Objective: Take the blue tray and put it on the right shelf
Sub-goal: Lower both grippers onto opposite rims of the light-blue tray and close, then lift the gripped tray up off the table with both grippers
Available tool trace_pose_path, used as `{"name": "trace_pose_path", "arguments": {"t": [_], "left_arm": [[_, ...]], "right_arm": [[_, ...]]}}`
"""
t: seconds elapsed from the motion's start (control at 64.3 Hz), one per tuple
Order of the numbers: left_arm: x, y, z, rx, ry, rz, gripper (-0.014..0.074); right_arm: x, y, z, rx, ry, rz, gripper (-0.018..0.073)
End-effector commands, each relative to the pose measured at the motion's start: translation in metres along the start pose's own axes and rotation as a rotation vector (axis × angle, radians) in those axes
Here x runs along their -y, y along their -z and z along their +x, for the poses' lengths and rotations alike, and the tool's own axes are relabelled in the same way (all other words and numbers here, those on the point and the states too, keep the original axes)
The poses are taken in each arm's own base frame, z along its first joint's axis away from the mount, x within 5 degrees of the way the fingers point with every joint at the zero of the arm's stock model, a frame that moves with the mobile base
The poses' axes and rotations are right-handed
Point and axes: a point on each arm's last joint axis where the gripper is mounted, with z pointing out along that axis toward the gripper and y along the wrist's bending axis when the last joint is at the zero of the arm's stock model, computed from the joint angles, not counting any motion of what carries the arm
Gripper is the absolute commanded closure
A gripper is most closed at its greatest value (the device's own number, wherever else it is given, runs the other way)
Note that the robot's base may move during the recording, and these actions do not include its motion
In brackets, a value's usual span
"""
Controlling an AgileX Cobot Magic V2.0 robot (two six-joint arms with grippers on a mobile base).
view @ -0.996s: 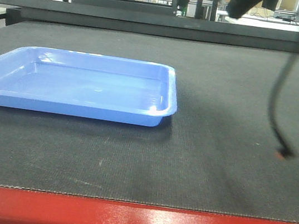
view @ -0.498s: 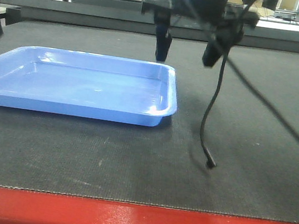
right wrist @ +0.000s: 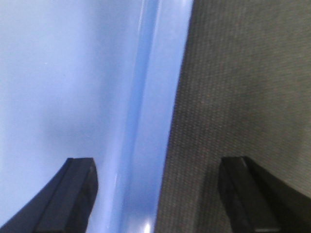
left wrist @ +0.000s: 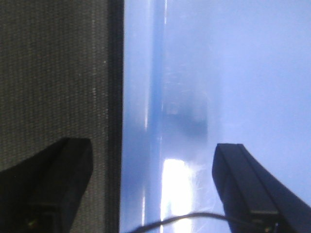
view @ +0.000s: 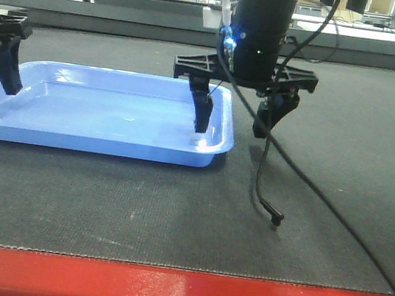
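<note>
- Your blue tray (view: 113,117) lies flat on the dark mat (view: 349,126), toward the left of the table. Its left end is cut off by the front view.
- Your right gripper (view: 235,122) is spread wide and holds nothing. It straddles the tray's right rim, with one finger inside the tray and the other over the mat just beside it.
- Your left gripper (left wrist: 148,167) is also spread wide and empty, straddling the left rim with one finger over the mat and one over the tray floor.
- A black cable (view: 267,181) hangs from the right arm. Its end is at the mat just right of the tray's near right corner, and contact cannot be told.
- You have open mat to the right of the tray, and more between the tray and the red table edge (view: 176,294).
</note>
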Motion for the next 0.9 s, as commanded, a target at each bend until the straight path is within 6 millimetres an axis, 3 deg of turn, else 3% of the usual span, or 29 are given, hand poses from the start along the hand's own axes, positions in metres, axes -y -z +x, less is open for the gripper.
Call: {"name": "trace_pose_path", "arguments": {"t": [0.0,0.078,0.327,0.482,0.591,0.747,0.887], "left_arm": [[0.007,0.025,-0.012,0.110,-0.008,0.017,0.0190],[0.007,0.025,-0.012,0.110,-0.008,0.017,0.0216],[0.007,0.024,-0.012,0.106,-0.010,0.017,0.0359],[0.006,0.018,-0.009,0.061,-0.008,0.021,0.0519],[0.005,0.011,-0.006,0.018,-0.005,0.025,0.0653],[0.005,0.012,-0.006,0.010,-0.006,0.026,0.0638],[0.009,0.028,-0.011,0.015,-0.018,0.034,0.0638]], "right_arm": [[-0.003,0.038,-0.017,0.134,-0.016,-0.067,-0.0039],[-0.004,0.038,-0.017,0.142,-0.017,-0.073,-0.0004],[-0.004,0.030,-0.016,0.121,-0.015,-0.063,0.0329],[-0.002,0.018,-0.010,0.057,-0.014,-0.032,0.0512],[-0.001,0.018,-0.009,0.045,-0.014,-0.026,0.0502],[-0.001,0.020,-0.010,0.052,-0.016,-0.029,0.0502],[-0.001,0.036,-0.012,0.071,-0.017,-0.036,0.0502]]}}
